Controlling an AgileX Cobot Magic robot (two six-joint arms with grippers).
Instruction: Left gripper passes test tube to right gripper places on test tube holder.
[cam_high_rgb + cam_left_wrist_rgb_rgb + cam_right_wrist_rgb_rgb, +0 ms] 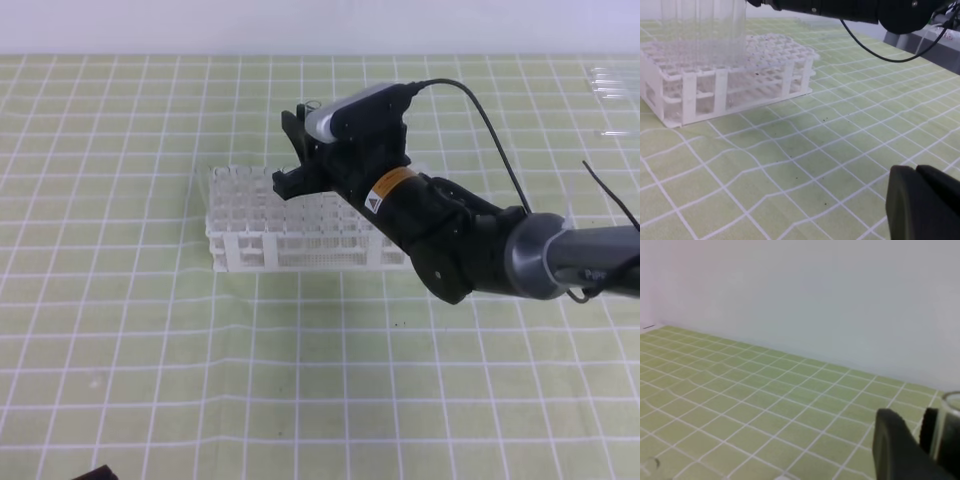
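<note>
Handover looks done: left gripper closed and empty near the mat, right gripper clamps the test tube above the rack; insertion remains.

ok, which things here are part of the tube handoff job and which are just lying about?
In the job: right gripper, test tube between its fingers, test tube holder, left gripper.
Lying about: clear tube-like items at the far right edge, green checked mat.
</note>
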